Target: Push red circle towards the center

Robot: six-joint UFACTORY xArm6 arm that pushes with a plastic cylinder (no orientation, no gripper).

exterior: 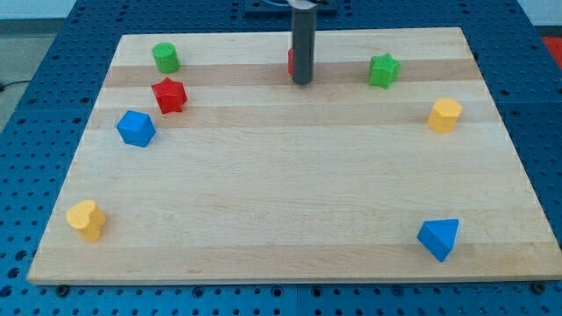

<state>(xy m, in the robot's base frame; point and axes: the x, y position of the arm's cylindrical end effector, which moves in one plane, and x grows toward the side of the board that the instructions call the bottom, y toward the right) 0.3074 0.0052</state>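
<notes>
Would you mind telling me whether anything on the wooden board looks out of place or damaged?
Nothing stands out as damaged, tipped or off the wooden board. The only oddity: the red circle block is almost wholly hidden behind my tip, near the view's top.

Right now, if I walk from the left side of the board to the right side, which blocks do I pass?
Yellow heart → blue block → green cylinder → red star → green star → blue triangle → yellow hexagon. Red circle, hidden behind my tip, is skipped.
</notes>
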